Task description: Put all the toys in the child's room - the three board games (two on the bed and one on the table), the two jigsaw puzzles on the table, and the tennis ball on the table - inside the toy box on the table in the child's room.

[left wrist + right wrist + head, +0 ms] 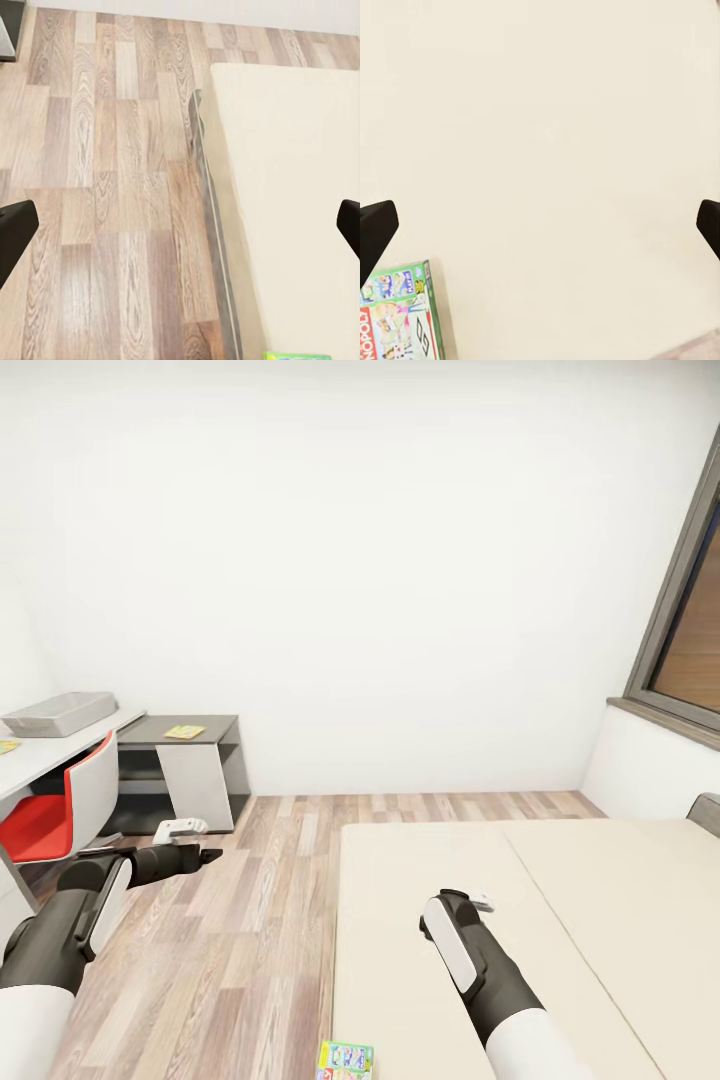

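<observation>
Green-edged board game (345,1060) flat on the beige bed (600,880) close to the robot, right gripper (540,225) over the bed with jaws wide apart, left gripper (180,232) over the wood floor (250,900), jaws apart too, red chair (60,815) at the white table (50,750), grey toy box (58,713) on it, dark side unit (180,760) farther along the wall
</observation>
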Robot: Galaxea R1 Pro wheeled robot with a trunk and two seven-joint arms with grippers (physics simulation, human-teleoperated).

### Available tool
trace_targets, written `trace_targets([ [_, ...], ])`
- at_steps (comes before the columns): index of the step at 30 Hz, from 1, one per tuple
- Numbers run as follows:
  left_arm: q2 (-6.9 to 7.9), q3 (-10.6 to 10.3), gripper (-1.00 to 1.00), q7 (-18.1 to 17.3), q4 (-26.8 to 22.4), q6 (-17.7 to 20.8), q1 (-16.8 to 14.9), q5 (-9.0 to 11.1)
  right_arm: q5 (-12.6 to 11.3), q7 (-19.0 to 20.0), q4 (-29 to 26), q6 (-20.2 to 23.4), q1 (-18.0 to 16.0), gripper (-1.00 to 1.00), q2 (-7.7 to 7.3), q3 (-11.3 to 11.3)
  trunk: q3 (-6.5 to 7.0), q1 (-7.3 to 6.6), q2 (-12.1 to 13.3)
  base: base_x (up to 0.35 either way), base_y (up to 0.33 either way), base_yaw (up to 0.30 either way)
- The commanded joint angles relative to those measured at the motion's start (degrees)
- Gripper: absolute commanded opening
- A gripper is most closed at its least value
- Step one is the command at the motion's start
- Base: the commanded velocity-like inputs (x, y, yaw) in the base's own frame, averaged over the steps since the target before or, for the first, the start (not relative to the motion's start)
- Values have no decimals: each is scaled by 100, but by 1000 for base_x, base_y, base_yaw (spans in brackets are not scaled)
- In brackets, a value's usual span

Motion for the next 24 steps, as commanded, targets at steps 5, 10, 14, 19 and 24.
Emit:
trace_targets([
  [5,0,8,100,-10,1,38,-2,20,-61,-41,-11,5,-3,100,0,6,-3,2,-5,0,0,0],
  [10,0,8,100,-11,-1,38,-2,20,-71,-35,-13,38,-3,100,0,6,-3,2,-5,0,0,0],
  [14,0,8,100,-10,-1,38,-5,20,-72,-35,-16,32,-3,100,0,6,-3,2,-5,0,0,0],
  [19,0,8,100,-13,-1,38,-1,20,-72,-35,-16,29,-3,100,0,12,-3,2,-5,0,0,0],
  [24,0,9,100,-10,0,38,-1,20,-77,-35,-13,44,-3,100,0,15,-3,2,-5,0,0,0],
])
